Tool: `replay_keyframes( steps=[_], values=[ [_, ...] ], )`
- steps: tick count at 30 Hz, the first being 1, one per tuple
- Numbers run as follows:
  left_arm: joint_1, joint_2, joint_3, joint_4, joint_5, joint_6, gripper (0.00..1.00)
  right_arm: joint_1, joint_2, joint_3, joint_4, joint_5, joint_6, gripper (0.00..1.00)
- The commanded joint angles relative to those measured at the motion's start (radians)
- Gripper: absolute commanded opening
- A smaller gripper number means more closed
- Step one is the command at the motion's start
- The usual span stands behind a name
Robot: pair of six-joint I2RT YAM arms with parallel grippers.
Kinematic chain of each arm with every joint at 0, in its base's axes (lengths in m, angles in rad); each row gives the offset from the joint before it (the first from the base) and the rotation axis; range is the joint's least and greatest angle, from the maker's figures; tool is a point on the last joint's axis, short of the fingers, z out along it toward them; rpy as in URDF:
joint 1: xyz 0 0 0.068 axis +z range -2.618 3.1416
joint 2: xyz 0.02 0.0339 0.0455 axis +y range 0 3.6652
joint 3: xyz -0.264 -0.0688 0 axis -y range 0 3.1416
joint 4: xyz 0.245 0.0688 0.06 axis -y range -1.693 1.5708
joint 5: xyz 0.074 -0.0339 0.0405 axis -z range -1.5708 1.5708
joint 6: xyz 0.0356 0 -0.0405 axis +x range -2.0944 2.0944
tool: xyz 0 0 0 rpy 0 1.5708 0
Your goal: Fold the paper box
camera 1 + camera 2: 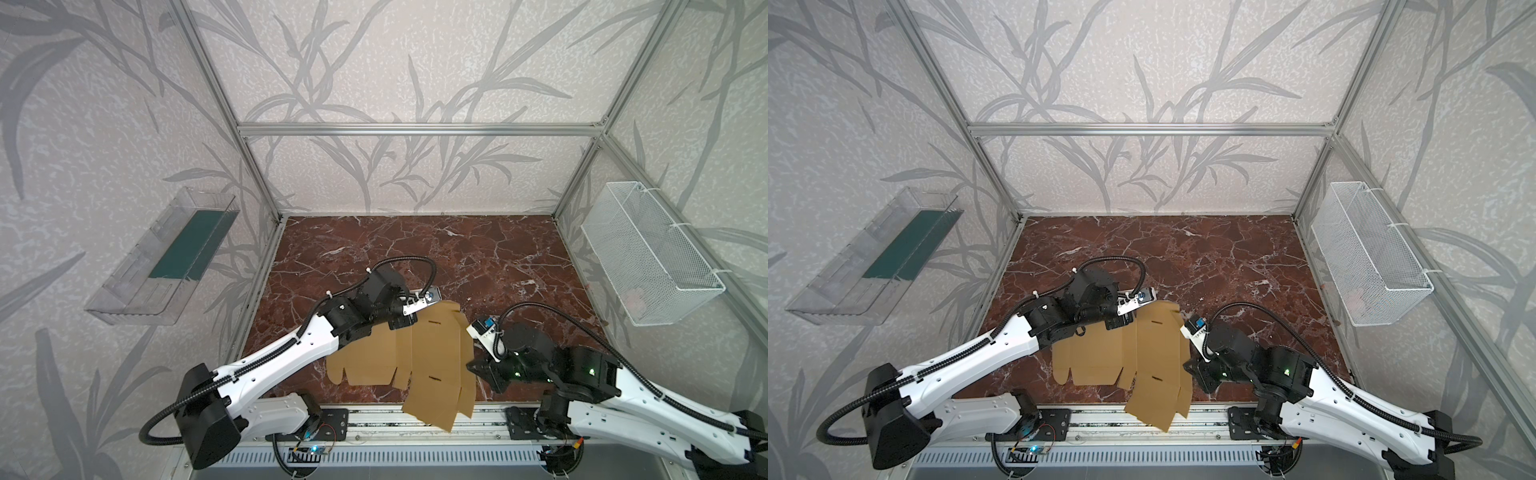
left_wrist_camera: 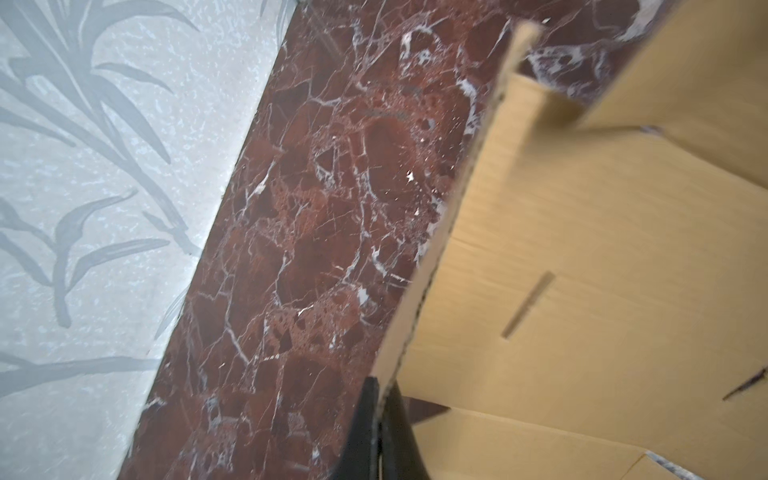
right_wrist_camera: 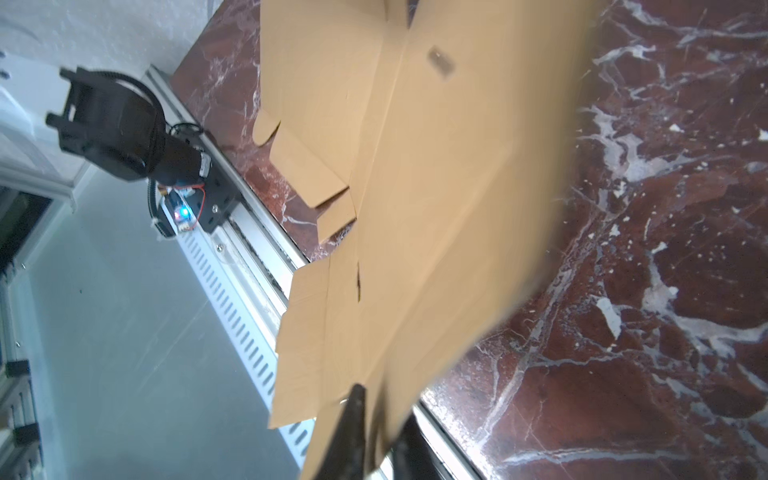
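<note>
The paper box (image 1: 436,357) (image 1: 1154,357) is an unfolded tan cardboard sheet with flaps and slits, near the front of the marble tabletop (image 1: 457,249). Its right part is lifted and tilted, and a corner overhangs the front rail. My left gripper (image 1: 406,321) (image 1: 1122,322) is at the sheet's back edge. In the left wrist view it (image 2: 380,384) is shut on the box's (image 2: 582,270) raw edge. My right gripper (image 1: 474,368) (image 1: 1190,369) is at the sheet's right edge. In the right wrist view its jaws (image 3: 382,407) stand slightly apart around the blurred cardboard (image 3: 436,208).
A clear plastic bin (image 1: 166,257) hangs on the left wall and a white wire basket (image 1: 648,253) on the right wall. An aluminium rail (image 1: 374,419) with both arm bases runs along the table's front edge. Frame posts stand at the back corners.
</note>
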Motion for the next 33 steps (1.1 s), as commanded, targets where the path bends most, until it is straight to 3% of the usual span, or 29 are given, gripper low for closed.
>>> replay_keyframes(
  steps=[1, 5, 9, 22, 26, 29, 33],
  values=[
    [0.013, -0.023, 0.029, -0.018, -0.071, 0.038, 0.0, -0.001, -0.019, 0.007, -0.033, -0.005, -0.006, 0.32],
    [0.012, -0.025, 0.018, 0.002, -0.102, 0.006, 0.0, 0.001, -0.041, 0.041, -0.074, 0.045, -0.002, 0.56],
    [0.013, -0.021, 0.012, 0.073, -0.188, -0.09, 0.0, 0.0, -0.071, 0.093, -0.126, 0.121, 0.027, 0.67],
    [0.01, -0.082, 0.01, 0.227, -0.365, -0.732, 0.0, 0.0, -0.143, 0.242, -0.04, 0.237, 0.263, 0.78],
    [-0.006, -0.185, -0.108, 0.391, -0.323, -0.862, 0.0, -0.001, -0.108, 0.28, 0.041, 0.222, 0.327, 0.8],
    [-0.032, -0.229, -0.155, 0.422, -0.376, -0.937, 0.0, -0.001, -0.062, 0.322, 0.086, 0.223, 0.376, 0.81],
    [-0.107, -0.251, -0.22, 0.462, -0.426, -0.942, 0.0, -0.001, -0.006, 0.385, 0.132, 0.264, 0.442, 0.81]
  ],
)
